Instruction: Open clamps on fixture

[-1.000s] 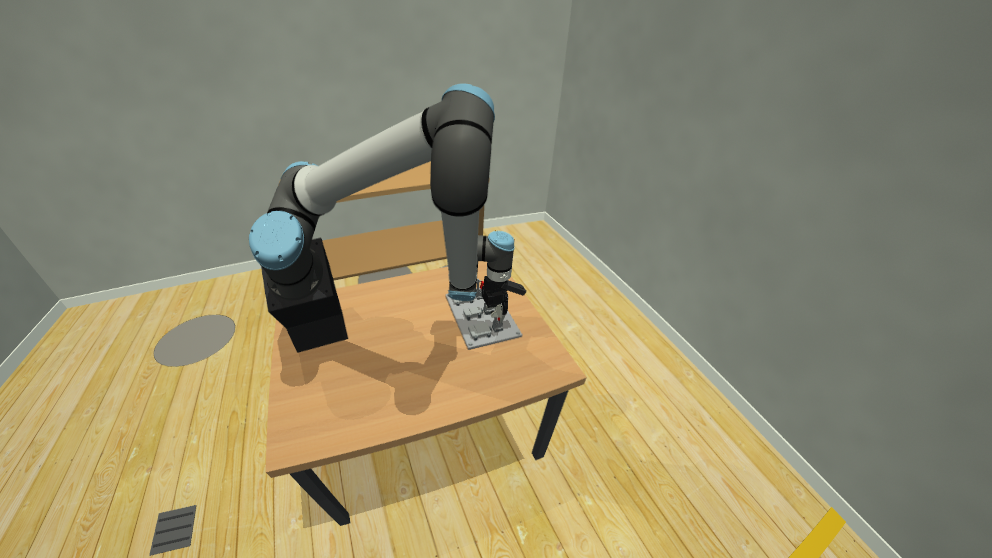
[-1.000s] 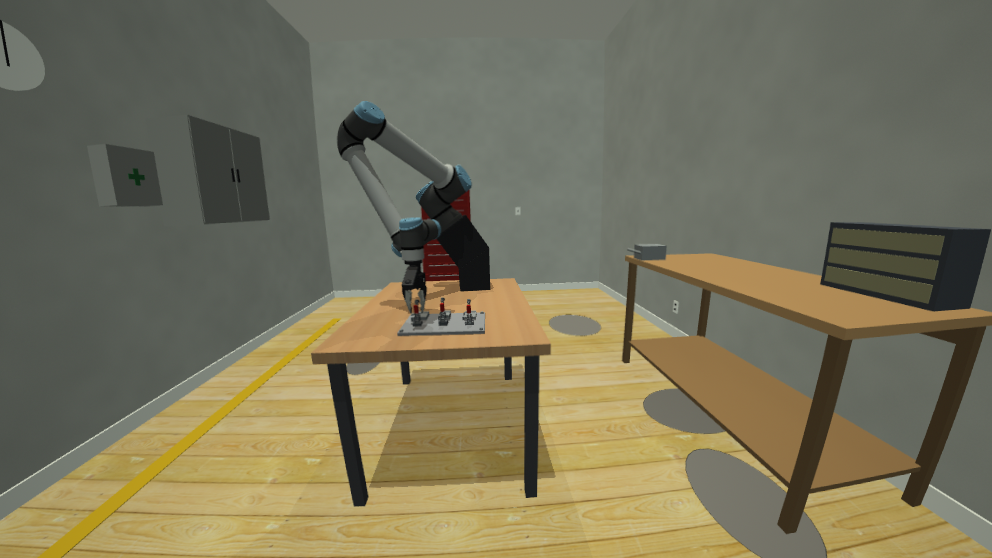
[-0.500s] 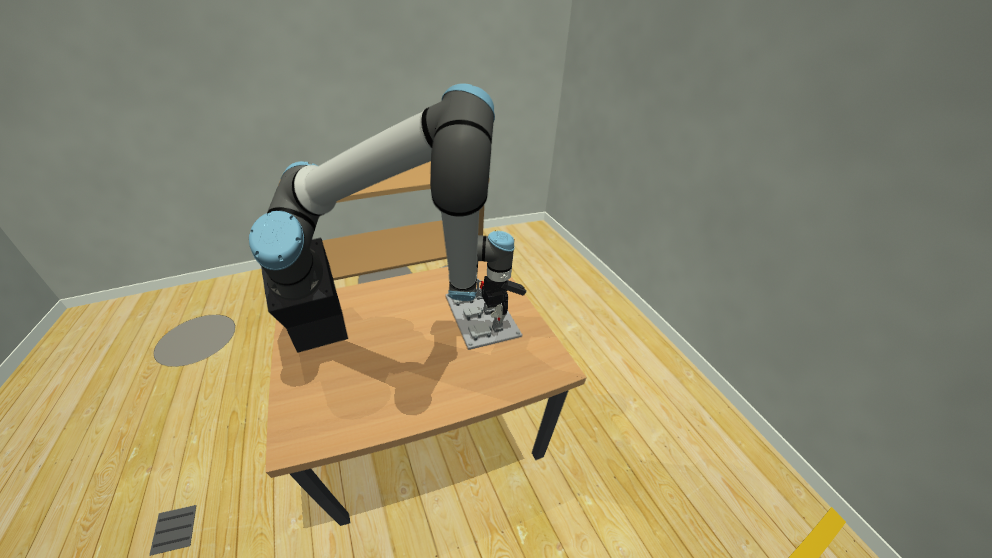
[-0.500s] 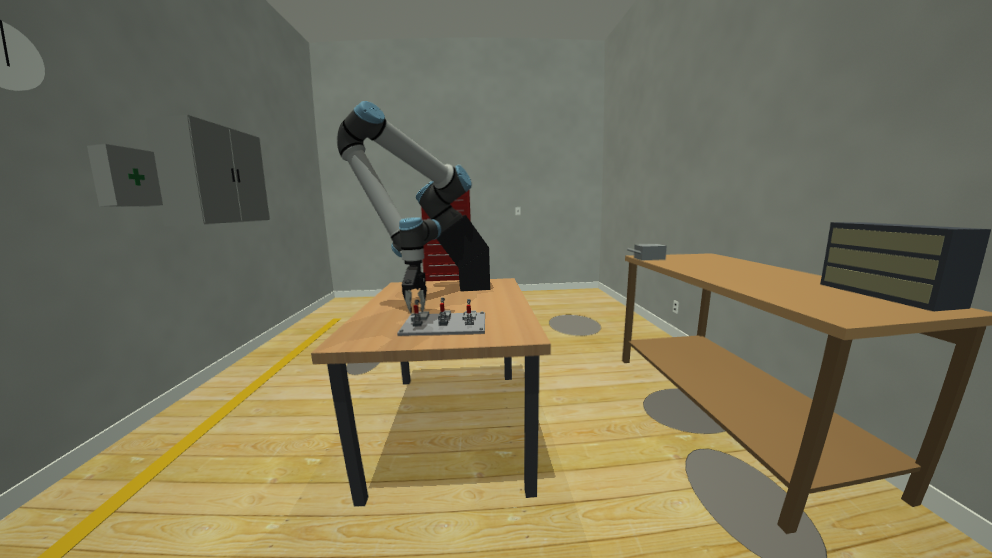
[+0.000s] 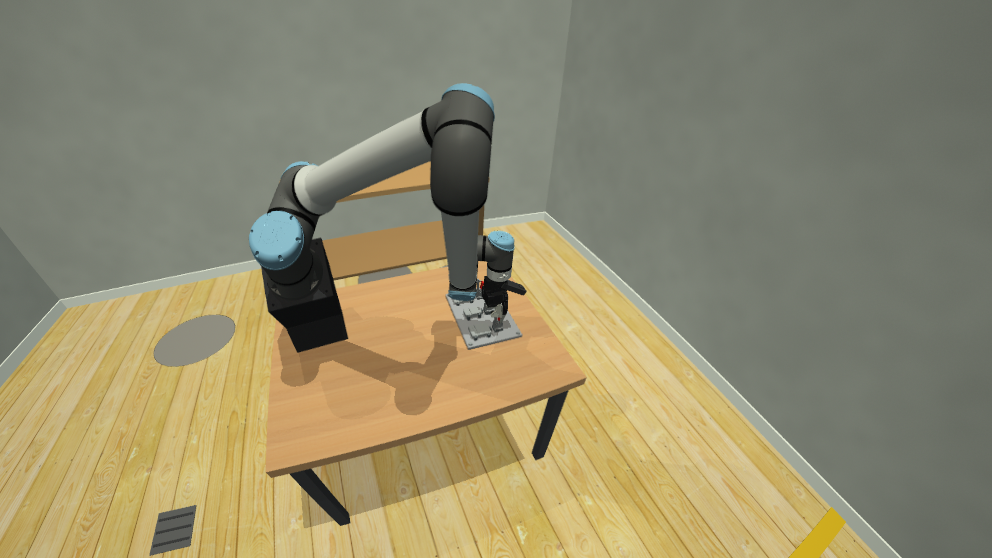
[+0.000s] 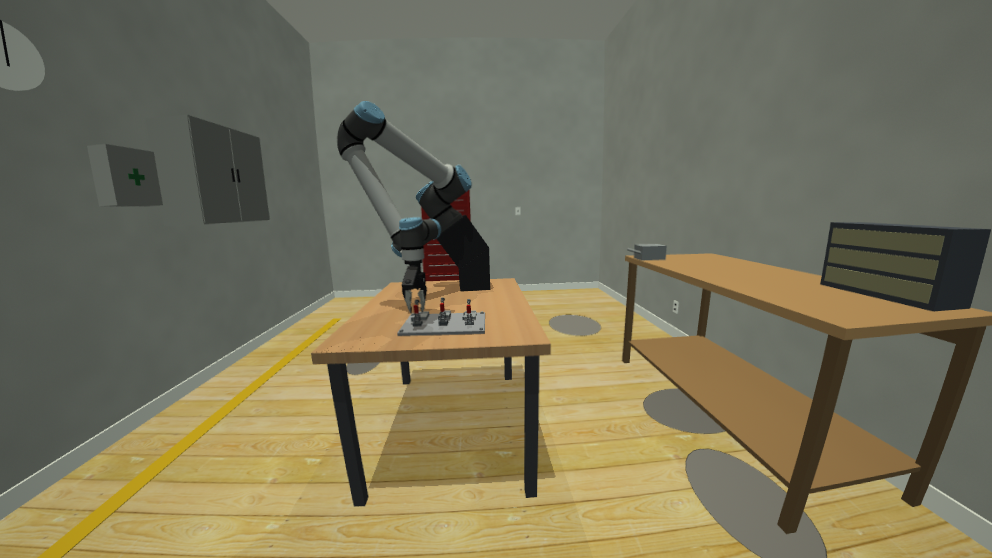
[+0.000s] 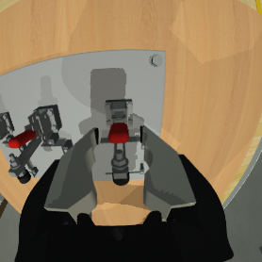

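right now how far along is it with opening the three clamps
Done: nothing plainly; all three red handles look upright in the exterior view. In hand: the end effector straddles the end clamp's handle, open, gaps either side. Left: probably that clamp, the middle clamp and the far clamp.

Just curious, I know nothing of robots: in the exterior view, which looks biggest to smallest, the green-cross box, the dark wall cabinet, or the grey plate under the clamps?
1. Wall cabinet
2. Grey plate and green-cross box: alike, unranked; distances differ.

Wrist view: the grey metal fixture plate (image 7: 71,71) runs off the left edge, its third red-handled toggle clamp (image 7: 6,123) cut off.
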### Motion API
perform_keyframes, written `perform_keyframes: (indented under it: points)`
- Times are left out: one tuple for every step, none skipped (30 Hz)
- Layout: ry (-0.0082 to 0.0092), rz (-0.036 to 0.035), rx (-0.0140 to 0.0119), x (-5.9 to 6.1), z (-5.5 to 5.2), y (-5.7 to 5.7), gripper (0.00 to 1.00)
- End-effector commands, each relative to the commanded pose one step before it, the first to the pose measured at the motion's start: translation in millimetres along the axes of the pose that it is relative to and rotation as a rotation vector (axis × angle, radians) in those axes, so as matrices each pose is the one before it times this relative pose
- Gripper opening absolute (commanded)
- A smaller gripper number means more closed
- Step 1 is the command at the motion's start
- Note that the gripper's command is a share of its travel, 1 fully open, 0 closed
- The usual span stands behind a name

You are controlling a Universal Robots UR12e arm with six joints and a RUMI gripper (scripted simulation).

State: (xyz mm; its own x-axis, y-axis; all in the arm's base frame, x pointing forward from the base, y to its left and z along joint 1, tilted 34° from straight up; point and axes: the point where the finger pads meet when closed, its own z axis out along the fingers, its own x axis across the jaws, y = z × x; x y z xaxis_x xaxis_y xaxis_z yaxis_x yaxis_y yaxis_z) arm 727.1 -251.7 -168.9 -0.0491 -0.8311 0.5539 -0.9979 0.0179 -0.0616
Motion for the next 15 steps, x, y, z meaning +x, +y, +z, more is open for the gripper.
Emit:
perform_keyframes:
  points:
    - [0.00019,0.00012,0.00110,0.06,-4.47,-0.50,0.28]
    - [0.00000,0.00000,0.00000,0.00,-1.76,0.00,0.28]
    - [0.00000,0.00000,0.00000,0.00,-2.06,0.00,0.28]
    - [0.00000,0.00000,0.00000,0.00,-2.34,0.00,0.28]
    - [0.00000,0.00000,0.00000,0.00,-2.59,0.00,0.28]
    - [0.00000,0.00000,0.00000,0.00,-2.79,0.00,0.28]
    - [0.00000,0.00000,0.00000,0.00,-2.95,0.00,0.28]
    - [0.00000,0.00000,0.00000,0.00,-3.06,0.00,0.28]
    - [0.00000,0.00000,0.00000,0.00,0.00,0.00,0.28]
    - [0.00000,0.00000,0.00000,0.00,0.00,0.00,0.28]
    - [0.00000,0.00000,0.00000,0.00,-3.11,0.01,0.28]
    - [0.00000,0.00000,0.00000,0.00,-3.11,-0.01,0.28]
    - [0.00000,0.00000,0.00000,0.00,-3.06,0.00,0.28]
    - [0.00000,0.00000,0.00000,0.00,-2.95,0.00,0.28]
    - [0.00000,0.00000,0.00000,0.00,-2.79,0.00,0.28]
